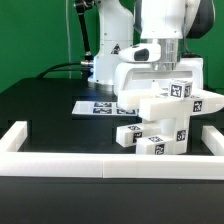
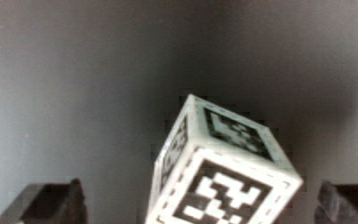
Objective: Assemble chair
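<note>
Chair (image 1: 165, 120) parts sit stacked on the black bench (image 1: 45, 115) by the white rail (image 1: 110, 165). My gripper (image 1: 165, 68) hovers above, jaws wide and empty. I judge the tagged post (image 2: 229, 165) light, rigid, slick: grasp its flat sides.

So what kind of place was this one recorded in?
Probably a robotics lab bench: a black table fenced by a white rail, a green backdrop, and a marker board beside tagged chair parts.

Chair parts (image 1: 165, 120) piled right of the marker board (image 1: 98, 106) (exterior view).
</note>
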